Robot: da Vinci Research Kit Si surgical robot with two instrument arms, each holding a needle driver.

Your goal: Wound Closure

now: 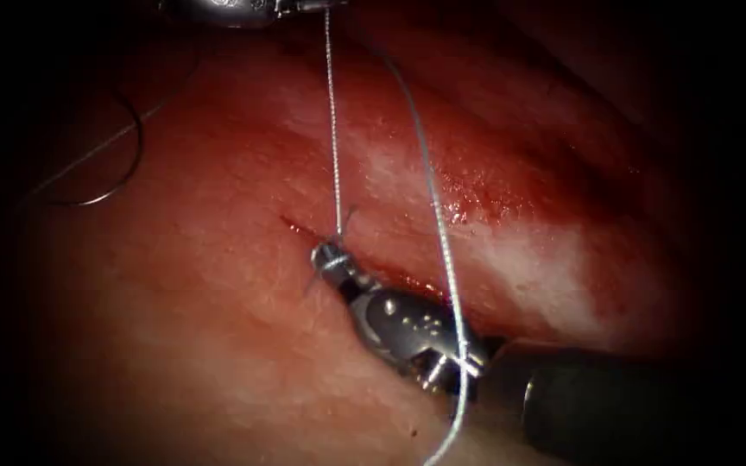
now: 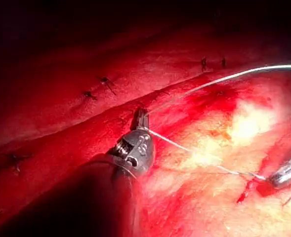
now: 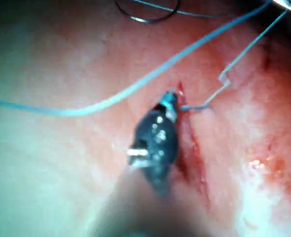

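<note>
At the short red cut [image 1: 351, 259] in the soft, moist pink pork tissue [image 1: 218, 328], the right gripper [image 1: 330, 256] is clamped on the fine white thread [image 1: 332, 129]. The left gripper [image 1: 304, 7], far above the cut, pinches the same taut strand. The thin curved steel needle [image 1: 123, 164] lies free left of the cut; light, stiff and slippery, it looks best gripped mid-curve.

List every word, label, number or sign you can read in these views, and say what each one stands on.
None can be read.
The right tool, jaws shut on the thread at the cut in the tissue, bears small dots only, no lettering.
The left tool, also holding thread, shows no marking.
The needle, free on the tissue left of the cut, is unmarked.
</note>
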